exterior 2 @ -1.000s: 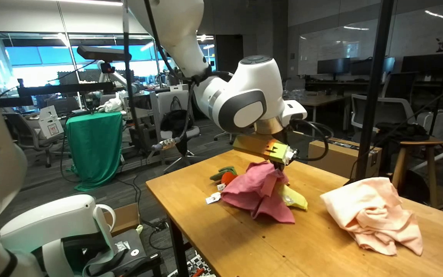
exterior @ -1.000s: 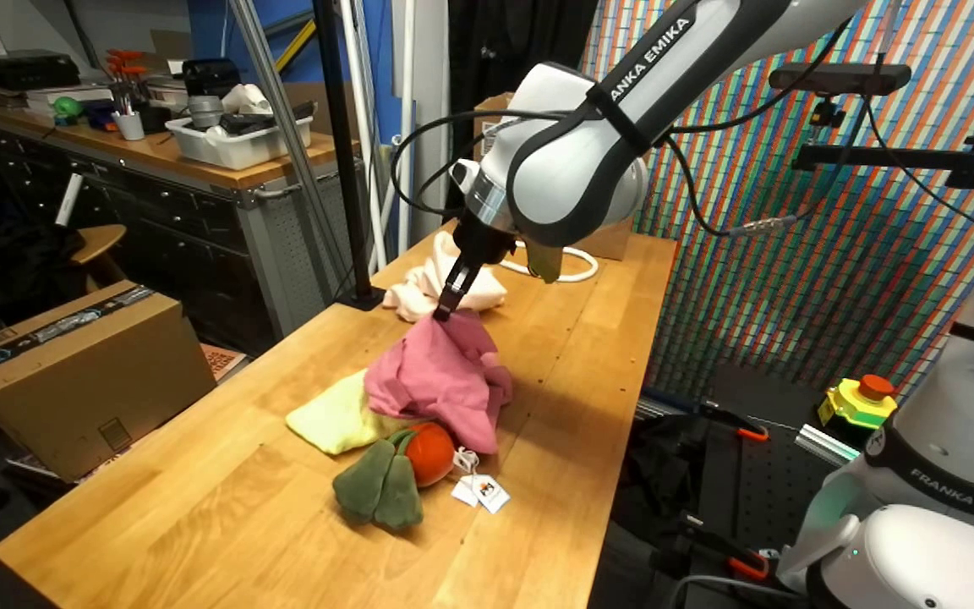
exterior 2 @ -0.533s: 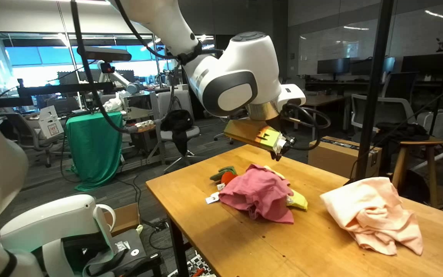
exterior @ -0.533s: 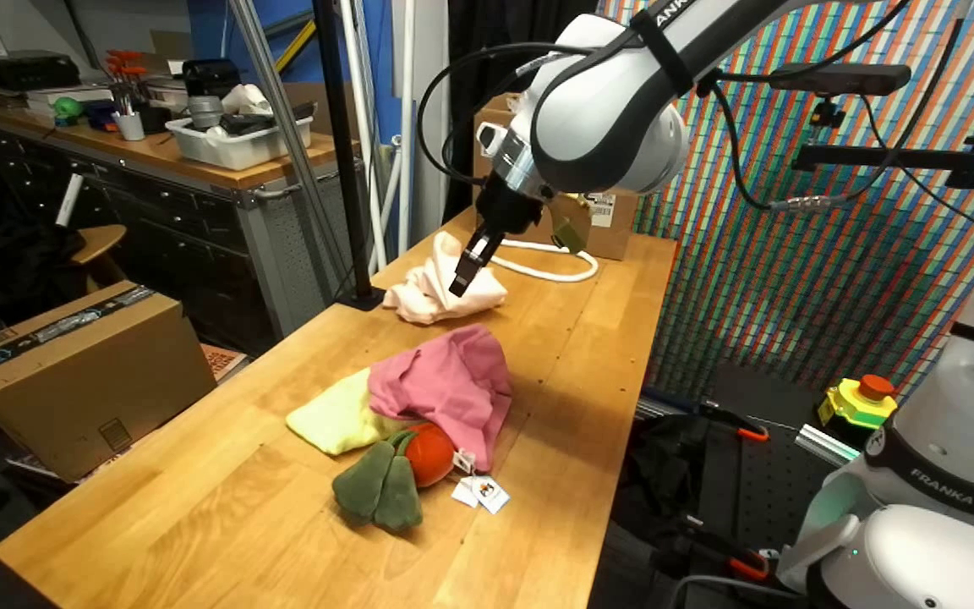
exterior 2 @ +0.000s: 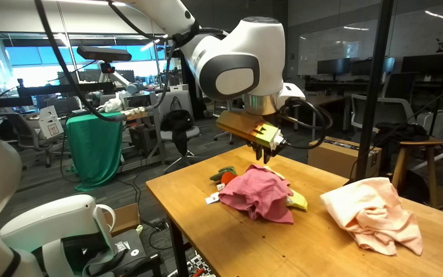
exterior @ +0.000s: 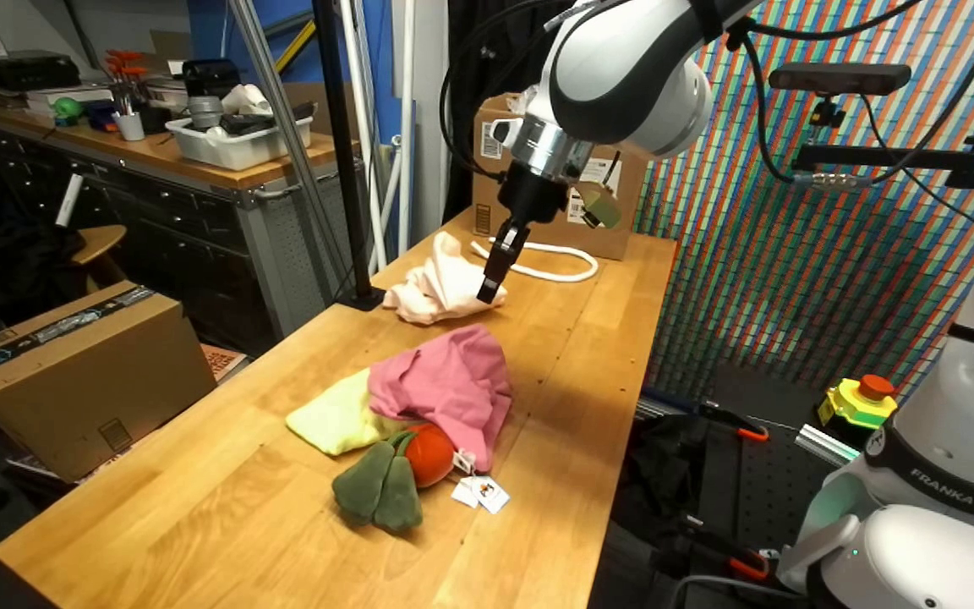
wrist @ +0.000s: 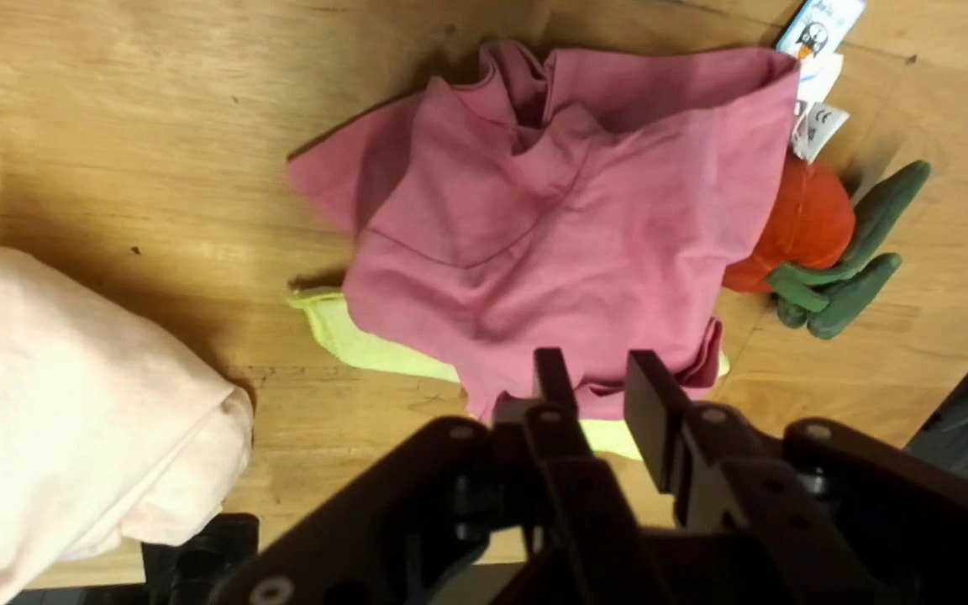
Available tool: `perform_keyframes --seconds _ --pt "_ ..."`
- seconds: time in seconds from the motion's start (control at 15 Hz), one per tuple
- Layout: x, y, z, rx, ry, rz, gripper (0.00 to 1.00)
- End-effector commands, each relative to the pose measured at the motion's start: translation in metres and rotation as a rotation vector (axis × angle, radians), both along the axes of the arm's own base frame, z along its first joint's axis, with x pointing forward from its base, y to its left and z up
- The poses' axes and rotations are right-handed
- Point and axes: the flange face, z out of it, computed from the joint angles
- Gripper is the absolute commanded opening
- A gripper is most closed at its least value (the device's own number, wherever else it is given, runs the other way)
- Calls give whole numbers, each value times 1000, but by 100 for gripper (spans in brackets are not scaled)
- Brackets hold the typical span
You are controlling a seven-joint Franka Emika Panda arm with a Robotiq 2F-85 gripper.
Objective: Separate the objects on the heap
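Observation:
The heap on the wooden table has a crumpled pink-red cloth (exterior: pixel 449 381) lying partly over a pale yellow cloth (exterior: pixel 328 416). At its end sits a round red object (exterior: pixel 430 457) with dark green flaps (exterior: pixel 379 491) and white tags (exterior: pixel 484 492). Apart from these, a cream-white cloth (exterior 2: pixel 371 215) lies bunched up, also visible in the wrist view (wrist: pixel 72 395). My gripper (exterior 2: pixel 263 159) hangs above the pink-red cloth (exterior 2: pixel 258 196) without touching it. In the wrist view, the gripper (wrist: pixel 597 361) is partly open, a gap showing between its fingers and nothing held.
A cardboard box (exterior: pixel 610 241) and a white cable loop (exterior: pixel 595 264) are at the far end of the table. A black post (exterior: pixel 343 169) rises at the table's edge near the cream-white cloth. On the floor side stands another cardboard box (exterior: pixel 98 397).
My gripper has let go of the pink-red cloth, lifted off and moved away from its raised corner. That corner has dropped flat onto the heap, and the fingers have parted.

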Motion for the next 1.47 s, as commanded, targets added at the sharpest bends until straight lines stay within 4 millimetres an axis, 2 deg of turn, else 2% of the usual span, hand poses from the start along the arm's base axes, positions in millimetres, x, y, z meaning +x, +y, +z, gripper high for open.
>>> perform_keyframes --seconds 0.0,0.33,0.4,0.8,1.4 --pt "12 0 -7 -10 32 65 57" --pt "23 20 -32 -18 67 145 95" --pt "24 27 -38 -16 76 173 99" --pt "29 63 -67 -71 89 287 100" --pt "54 63 -104 -227 65 438 100"
